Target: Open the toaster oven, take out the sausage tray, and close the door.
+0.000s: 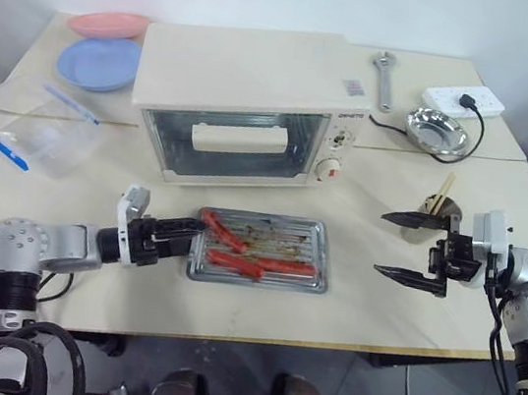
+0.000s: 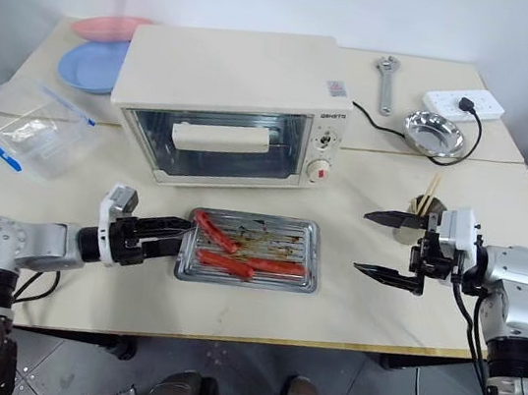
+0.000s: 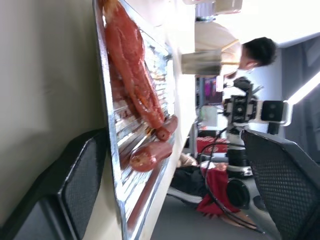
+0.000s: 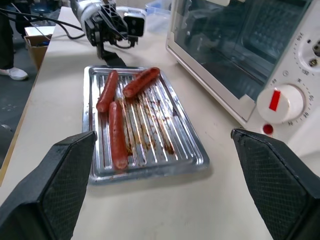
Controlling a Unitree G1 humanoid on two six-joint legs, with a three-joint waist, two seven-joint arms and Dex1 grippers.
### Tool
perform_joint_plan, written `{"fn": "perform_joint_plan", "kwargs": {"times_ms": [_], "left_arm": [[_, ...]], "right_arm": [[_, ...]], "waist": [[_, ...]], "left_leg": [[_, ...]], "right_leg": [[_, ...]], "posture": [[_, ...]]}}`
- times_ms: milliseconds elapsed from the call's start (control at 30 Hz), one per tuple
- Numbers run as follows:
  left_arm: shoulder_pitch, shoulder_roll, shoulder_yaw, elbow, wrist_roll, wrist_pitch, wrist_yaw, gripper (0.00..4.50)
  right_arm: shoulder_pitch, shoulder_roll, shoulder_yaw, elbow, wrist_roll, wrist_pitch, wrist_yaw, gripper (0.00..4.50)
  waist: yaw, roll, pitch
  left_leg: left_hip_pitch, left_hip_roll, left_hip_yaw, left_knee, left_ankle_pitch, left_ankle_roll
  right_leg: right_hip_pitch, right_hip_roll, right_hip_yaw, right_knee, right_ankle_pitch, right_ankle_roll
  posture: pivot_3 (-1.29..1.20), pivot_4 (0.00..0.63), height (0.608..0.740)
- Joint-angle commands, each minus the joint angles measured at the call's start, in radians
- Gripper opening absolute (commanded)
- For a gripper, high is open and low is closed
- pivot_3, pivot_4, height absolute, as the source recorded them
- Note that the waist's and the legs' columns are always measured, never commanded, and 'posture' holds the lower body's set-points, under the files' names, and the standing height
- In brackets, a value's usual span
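sausage tray (image 1: pixel 261 251) on desk (image 1: pixel 395 317) in front of toaster oven (image 1: pixel 249 101), door (image 1: pixel 228 140) shut | left gripper (image 1: pixel 194 234) jaws released at tray's left edge | right gripper (image 1: pixel 398 245) jaws spread, empty, right of tray

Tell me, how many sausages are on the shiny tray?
3, all on the sausage tray: one sausage nearest the oven, another beside it, the third along the tray's front side.

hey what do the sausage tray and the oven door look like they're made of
The sausage tray looks like thin bare metal, steel or aluminium: shiny silver, ribbed base, reflective rim, brown grease stains. The door seems to be a clear glass pane, since the rack inside shows through it, with a cream bar handle, painted metal or plastic.
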State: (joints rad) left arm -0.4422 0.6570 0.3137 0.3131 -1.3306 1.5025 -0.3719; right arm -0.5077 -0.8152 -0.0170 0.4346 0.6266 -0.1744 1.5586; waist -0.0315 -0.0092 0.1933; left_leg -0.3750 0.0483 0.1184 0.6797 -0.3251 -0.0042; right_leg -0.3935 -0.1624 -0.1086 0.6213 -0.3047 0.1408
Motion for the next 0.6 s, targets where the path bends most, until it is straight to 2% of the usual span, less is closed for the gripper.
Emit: {"fn": "perform_joint_plan", "kwargs": {"times_ms": [33,167,267,400,500,600], "left_arm": [[0.045,0.134,0.017,-0.036,0.070,0.048,-0.054,4.49],[0.061,0.278,-0.078,-0.106,0.192,-0.049,-0.229,4.49],[0.095,0.370,-0.152,-0.172,0.332,-0.256,-0.429,4.49],[0.183,0.338,-0.067,-0.222,0.495,-0.767,-0.730,4.49],[0.217,0.270,-0.017,-0.180,0.626,-1.099,-0.783,4.49],[0.290,0.287,-0.063,-0.110,0.792,-1.354,-0.885,4.49]], "right_arm": [[-0.022,-0.006,-0.007,-0.004,0.012,0.004,0.056,4.50],[-0.061,0.005,0.019,0.046,-0.018,-0.005,0.056,4.50],[-0.084,0.008,0.049,0.067,-0.022,-0.010,0.056,4.50],[-0.114,0.019,0.090,0.099,-0.029,-0.035,0.056,4.50],[-0.127,0.013,0.130,0.138,-0.048,-0.079,0.056,4.50],[-0.145,0.013,0.163,0.204,-0.089,-0.150,0.056,4.50]], "waist": [[-0.007,0.000,0.000],[-0.002,0.000,0.000],[0.001,0.000,0.000],[0.004,0.000,0.000],[0.004,0.000,0.000],[0.001,0.000,0.000]], "left_leg": [[0.002,0.000,0.000,-0.001,0.000,0.000],[0.003,0.001,0.001,-0.002,0.000,-0.001],[0.003,0.001,0.002,-0.002,-0.002,-0.002],[-0.001,0.001,0.003,-0.003,-0.002,-0.002],[-0.009,0.001,0.009,0.000,-0.003,-0.002],[-0.014,0.001,0.010,0.002,-0.003,-0.001]], "right_leg": [[0.000,0.000,0.001,0.000,0.000,0.000],[-0.001,0.000,0.002,0.000,0.000,0.000],[-0.001,0.000,0.002,0.000,0.000,-0.001],[-0.006,0.000,0.001,-0.002,-0.001,-0.001],[-0.013,-0.001,0.000,-0.001,0.000,-0.001],[-0.018,-0.001,-0.001,0.001,0.000,-0.001]], "posture": [[0.00,0.150,0.740],[0.00,0.150,0.740],[0.00,0.150,0.740],[0.00,0.150,0.740],[0.00,0.150,0.740],[0.00,0.150,0.740]]}}
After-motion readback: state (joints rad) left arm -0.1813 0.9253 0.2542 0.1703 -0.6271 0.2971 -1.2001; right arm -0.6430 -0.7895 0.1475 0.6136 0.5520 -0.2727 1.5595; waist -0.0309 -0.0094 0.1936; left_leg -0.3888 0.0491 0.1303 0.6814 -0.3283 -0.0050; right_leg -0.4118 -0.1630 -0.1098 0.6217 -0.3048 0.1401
